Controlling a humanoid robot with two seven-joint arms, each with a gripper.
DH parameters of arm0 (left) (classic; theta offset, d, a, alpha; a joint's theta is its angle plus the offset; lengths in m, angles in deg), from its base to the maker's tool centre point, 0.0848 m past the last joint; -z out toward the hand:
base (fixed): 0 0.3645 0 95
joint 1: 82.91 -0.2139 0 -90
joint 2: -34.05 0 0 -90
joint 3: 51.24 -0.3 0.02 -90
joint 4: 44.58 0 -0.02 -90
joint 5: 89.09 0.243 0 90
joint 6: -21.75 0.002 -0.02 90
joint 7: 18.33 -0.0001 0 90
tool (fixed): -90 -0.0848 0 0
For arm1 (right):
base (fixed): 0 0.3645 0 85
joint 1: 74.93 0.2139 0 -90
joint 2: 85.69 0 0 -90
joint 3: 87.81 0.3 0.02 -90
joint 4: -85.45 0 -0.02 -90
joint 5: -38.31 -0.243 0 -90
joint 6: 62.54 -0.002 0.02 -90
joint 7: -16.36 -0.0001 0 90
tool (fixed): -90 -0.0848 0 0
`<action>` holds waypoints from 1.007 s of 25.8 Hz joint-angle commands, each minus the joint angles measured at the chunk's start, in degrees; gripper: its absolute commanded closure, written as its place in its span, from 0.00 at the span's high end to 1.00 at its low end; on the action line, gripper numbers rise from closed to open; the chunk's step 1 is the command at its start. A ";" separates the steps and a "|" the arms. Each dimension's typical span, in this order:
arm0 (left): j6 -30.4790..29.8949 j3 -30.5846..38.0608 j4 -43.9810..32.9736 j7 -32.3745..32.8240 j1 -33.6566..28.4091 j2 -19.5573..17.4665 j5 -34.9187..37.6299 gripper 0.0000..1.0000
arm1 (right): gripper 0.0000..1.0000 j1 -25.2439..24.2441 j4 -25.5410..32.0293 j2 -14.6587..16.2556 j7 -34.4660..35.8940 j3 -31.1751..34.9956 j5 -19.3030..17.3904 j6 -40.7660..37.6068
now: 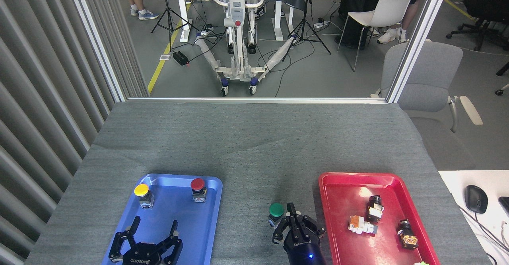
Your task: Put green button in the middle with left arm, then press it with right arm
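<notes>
Grey felt cloth (254,145) covers the table; on it the green button (276,212) stands upright just left of the right gripper (293,219), fingers pinched together. Farther left, the left gripper (153,228) hangs splayed over the blue tray (206,217).

The green button (276,210) stands upright on the grey cloth (254,145) between the blue tray (210,217) and red tray (342,185). The right gripper (292,214), fingers drawn together, sits just beside it at four o'clock. The left gripper (154,224) is spread over the blue tray.
</notes>
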 commanded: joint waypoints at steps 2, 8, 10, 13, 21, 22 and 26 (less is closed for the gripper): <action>0.00 0.84 -0.29 0.02 -0.36 0.04 -0.26 0.99 | 0.00 1.41 -2.45 -0.43 0.51 -0.60 0.07 0.12; 0.00 4.27 -0.55 0.02 -1.68 0.13 -3.60 0.99 | 0.00 1.50 -2.45 -0.60 0.51 -0.86 0.07 0.04; 0.00 4.62 -0.90 0.02 -1.76 0.13 -4.22 0.99 | 0.00 1.59 -2.63 -0.69 0.51 -1.13 0.07 -0.23; -0.09 4.71 -1.43 0.11 -1.85 -0.05 -4.22 0.99 | 0.00 2.38 -4.38 -0.96 0.69 -2.27 -0.02 0.12; -0.09 4.80 -4.50 0.81 -1.94 -2.77 -4.22 0.99 | 0.00 2.56 -6.76 -0.96 0.69 -2.01 -0.37 0.21; -0.09 4.88 -4.50 0.81 -1.94 -2.77 -4.22 0.99 | 0.00 2.56 -6.76 -0.87 0.69 -1.92 -0.29 0.21; -0.09 5.06 -4.50 0.90 -1.94 -2.77 -4.22 0.99 | 0.00 2.56 -5.70 -0.87 1.30 -1.74 -0.46 0.30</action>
